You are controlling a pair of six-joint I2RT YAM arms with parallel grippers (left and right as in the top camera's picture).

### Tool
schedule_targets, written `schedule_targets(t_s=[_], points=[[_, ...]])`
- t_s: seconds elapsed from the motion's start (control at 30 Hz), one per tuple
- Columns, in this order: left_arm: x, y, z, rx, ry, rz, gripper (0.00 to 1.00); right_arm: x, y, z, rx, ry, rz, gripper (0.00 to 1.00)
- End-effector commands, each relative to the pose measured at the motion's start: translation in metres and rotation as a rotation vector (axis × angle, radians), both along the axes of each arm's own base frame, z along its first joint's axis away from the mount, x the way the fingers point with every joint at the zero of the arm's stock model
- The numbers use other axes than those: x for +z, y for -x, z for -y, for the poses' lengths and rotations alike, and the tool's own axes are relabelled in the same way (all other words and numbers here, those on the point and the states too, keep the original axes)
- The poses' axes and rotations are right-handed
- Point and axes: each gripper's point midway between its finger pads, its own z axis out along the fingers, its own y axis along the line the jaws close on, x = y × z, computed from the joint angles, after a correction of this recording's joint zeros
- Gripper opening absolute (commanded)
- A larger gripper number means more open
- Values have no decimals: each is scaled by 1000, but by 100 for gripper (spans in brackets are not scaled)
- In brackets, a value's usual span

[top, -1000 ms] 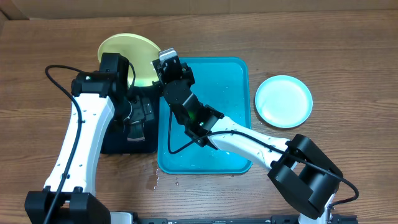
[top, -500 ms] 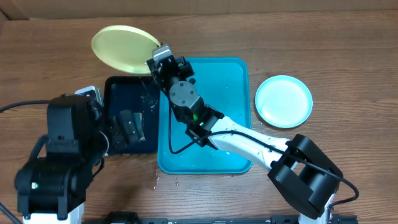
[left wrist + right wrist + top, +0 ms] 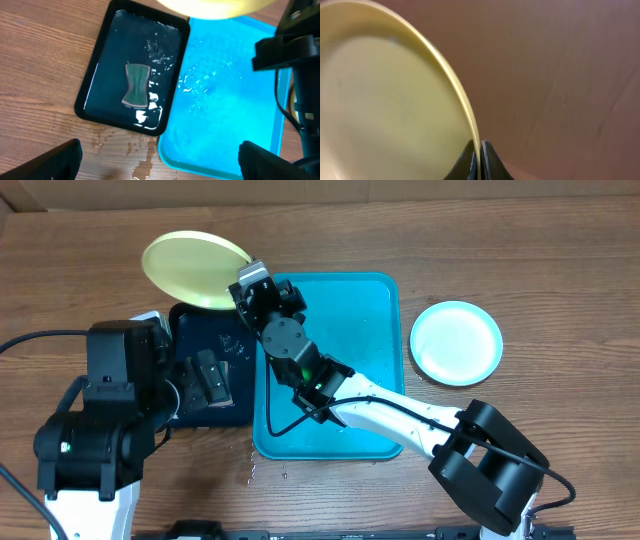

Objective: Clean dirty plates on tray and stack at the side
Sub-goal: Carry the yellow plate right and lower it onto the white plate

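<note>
**Wet worktable, two trays, one plate in hand**

- Surface: brown wood-grain table [image 3: 560,260], boards running side to side. Water drops and a small puddle [image 3: 250,470] lie on it at the near corner where the two trays meet. A pale strip runs along the far edge; nothing else of the room shows.
- Large bright blue rectangular plastic tray [image 3: 385,330], rounded corners, raised rim, mid-table. Its floor is wet and glistening in the left wrist view [image 3: 225,100].
- Smaller black rectangular tray [image 3: 100,85], just beside the blue tray's left side. It holds shallow water and a dark green waisted sponge [image 3: 136,85], lying flat near its middle.
- Round yellow-green plastic plate [image 3: 195,268], tilted, above the black tray's far end and the table behind it.
- Right gripper [image 3: 480,160]: fingers pinched together on that plate's rim, reaching in across the blue tray's far left corner.
- Left gripper [image 3: 167,165]: fingers spread wide apart, holding nothing, above the near ends of the trays.
- Round light blue plastic plate [image 3: 456,343], pale centre, flat on the table to the right of the blue tray, apart from it.
</note>
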Motion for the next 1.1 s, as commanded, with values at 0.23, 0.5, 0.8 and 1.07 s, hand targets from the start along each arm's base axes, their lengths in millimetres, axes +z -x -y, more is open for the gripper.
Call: schedule_targets(t_s=[0.23,0.5,0.8,1.07], points=[[-21,-17,3,10,15,-99,100,-92,-5,38,-179,-324,-486,4],[-46,-30,4,11,10,-198,100,-67,-23,72,-127,-377,-563,4],[-80,-42,5,12,2,-329,100,-118,-18,209,-328,-437,-1013,4],[-109,-50,5,13,-4,-438,100,-160,15,352,-696,-492,-1265,4]])
